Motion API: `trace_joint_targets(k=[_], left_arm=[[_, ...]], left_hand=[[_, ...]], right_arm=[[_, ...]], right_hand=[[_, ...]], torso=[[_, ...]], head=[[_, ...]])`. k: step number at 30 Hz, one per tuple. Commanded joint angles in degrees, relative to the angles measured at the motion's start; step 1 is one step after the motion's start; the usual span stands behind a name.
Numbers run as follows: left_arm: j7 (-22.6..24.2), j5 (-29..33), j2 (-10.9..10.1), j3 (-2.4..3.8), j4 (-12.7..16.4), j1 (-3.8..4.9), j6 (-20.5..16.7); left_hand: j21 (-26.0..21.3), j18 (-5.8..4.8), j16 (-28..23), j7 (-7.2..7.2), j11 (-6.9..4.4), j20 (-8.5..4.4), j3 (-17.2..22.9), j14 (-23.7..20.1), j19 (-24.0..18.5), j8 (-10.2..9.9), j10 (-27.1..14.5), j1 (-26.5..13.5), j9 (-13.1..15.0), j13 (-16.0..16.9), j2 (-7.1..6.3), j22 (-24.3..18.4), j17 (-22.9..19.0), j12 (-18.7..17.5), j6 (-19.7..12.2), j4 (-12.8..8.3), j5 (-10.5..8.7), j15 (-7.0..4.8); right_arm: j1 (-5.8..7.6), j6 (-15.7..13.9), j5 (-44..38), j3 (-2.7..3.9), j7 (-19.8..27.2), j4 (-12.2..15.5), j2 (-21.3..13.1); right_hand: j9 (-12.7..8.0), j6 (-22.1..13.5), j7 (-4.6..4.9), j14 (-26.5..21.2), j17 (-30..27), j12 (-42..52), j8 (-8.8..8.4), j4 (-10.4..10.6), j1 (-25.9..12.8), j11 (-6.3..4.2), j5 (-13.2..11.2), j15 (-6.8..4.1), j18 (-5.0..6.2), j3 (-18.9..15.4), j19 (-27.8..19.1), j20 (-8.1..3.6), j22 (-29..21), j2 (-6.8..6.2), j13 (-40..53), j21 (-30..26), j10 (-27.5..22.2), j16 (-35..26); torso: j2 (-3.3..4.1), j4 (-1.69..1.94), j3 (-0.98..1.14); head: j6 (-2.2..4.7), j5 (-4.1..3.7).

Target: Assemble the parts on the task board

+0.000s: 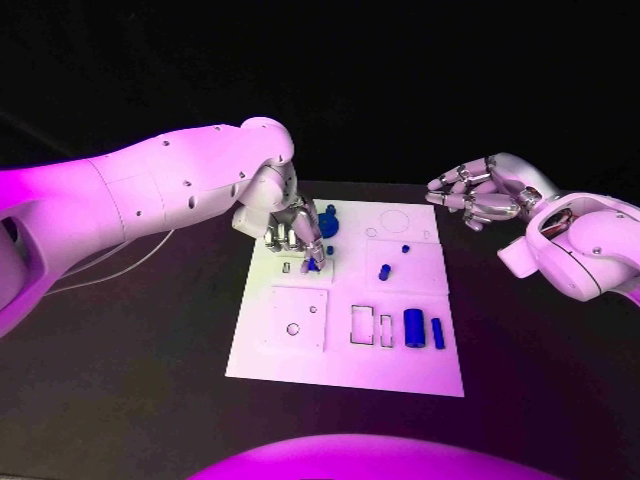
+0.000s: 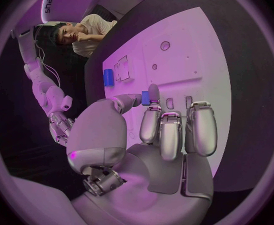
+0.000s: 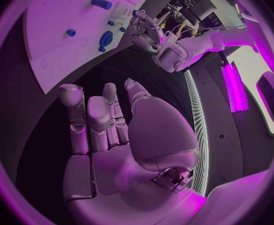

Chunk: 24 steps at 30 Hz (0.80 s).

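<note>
The white task board (image 1: 299, 355) lies in the middle of the table. My left hand (image 1: 289, 232) hovers over its far left part and pinches a small blue piece (image 1: 309, 265) between thumb and a finger; the left wrist view shows that piece (image 2: 146, 98) at the fingertips of the hand (image 2: 168, 135). A larger blue part (image 1: 329, 222) sits just beside that hand. Small blue pieces (image 1: 385, 270) lie mid-board. Two blue cylinders (image 1: 414, 327) lie near the board's right edge. My right hand (image 1: 479, 195) hangs off the far right corner, its palm (image 3: 118, 135) holding nothing.
Rectangular cut-outs (image 1: 363, 325) and a square plate with holes (image 1: 299, 318) mark the board's near half. Round outlines (image 1: 394, 222) sit at its far right. A cable (image 1: 111, 262) trails on the black table (image 1: 104, 400) at the left.
</note>
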Motion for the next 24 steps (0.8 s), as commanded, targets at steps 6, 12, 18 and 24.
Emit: trace_joint_targets(k=[6, 12, 18, 24], left_arm=[[-9.2, -1.6, 0.9, -0.92, -1.0, 0.07, 2.1], [-9.2, -2.4, 1.3, -1.61, -2.2, 0.02, 1.7], [-9.2, -3.1, 1.4, -1.79, -2.7, -0.01, 1.0], [-9.2, -3.6, 1.5, -1.86, -2.8, -0.08, 0.7]], left_hand=[[0.5, -0.61, 0.2, -1.48, -0.22, -0.32, 10.5, 5.9, 0.6, 0.2, 0.6, -2.0, 2.5, 0.4, 1.62, 1.9, 14.2, 0.5, 1.4, -10.8, 0.50, -0.48], [0.5, -0.62, 0.2, -1.62, -0.34, -0.44, 10.5, 5.9, 0.6, 0.6, 0.6, -3.0, 4.3, 0.5, 2.27, 1.9, 14.2, 0.5, 1.0, -10.7, 0.27, -0.61], [0.5, -0.63, 0.2, -1.73, -0.41, -0.54, 9.7, 5.9, 0.6, 0.9, 0.7, -3.9, 6.3, 0.6, 3.25, 2.0, 14.2, 0.5, 0.6, -10.3, -0.50, -0.71], [0.4, -0.60, 0.2, -1.79, -0.45, -0.59, 8.4, 5.9, 0.6, 1.0, 0.6, -4.5, 7.9, 0.5, 4.30, 1.9, 14.2, 0.4, 0.2, -9.9, -1.44, -0.75]], right_arm=[[-0.01, 0.1, -0.4, 0.02, -0.1, 0.0, 0.0], [-0.01, 0.1, -0.5, 0.02, 0.0, 0.0, 0.0], [-0.02, 0.1, -0.9, 0.02, 0.0, 0.0, 0.1], [-0.06, 0.2, -1.2, 0.02, 0.0, 0.1, 0.2]], right_hand=[[-0.1, -0.4, -0.01, 0.3, 0.0, -0.1, 0.25, 0.4, -0.4, 0.05, 0.4, 0.14, 0.67, 0.0, 0.5, 0.04, 0.0, -0.08, 0.0, -0.3, 0.4, -0.2], [-0.1, -0.4, -0.02, 0.4, 0.1, -0.1, 0.26, 0.4, -0.4, 0.04, 0.4, 0.14, 0.67, 0.0, 0.5, 0.03, -0.1, -0.09, -0.1, -0.4, 0.4, -0.2], [-0.1, -0.4, -0.02, 0.4, 0.1, -0.1, 0.26, 0.4, -0.4, 0.04, 0.4, 0.14, 0.67, 0.0, 0.5, 0.03, -0.1, -0.09, -0.1, -0.4, 0.4, -0.2], [-0.1, -0.4, -0.02, 0.4, 0.1, -0.1, 0.26, 0.4, -0.4, 0.04, 0.4, 0.14, 0.67, 0.0, 0.5, 0.03, -0.1, -0.09, -0.1, -0.4, 0.4, -0.2]], torso=[[0.10, -0.02, -0.04], [0.12, -0.07, -0.03], [0.08, 0.01, 0.01], [0.06, 0.01, 0.02]], head=[[-0.16, 0.01], [-0.20, 0.02], [-0.31, 0.08], [-0.54, 0.11]])
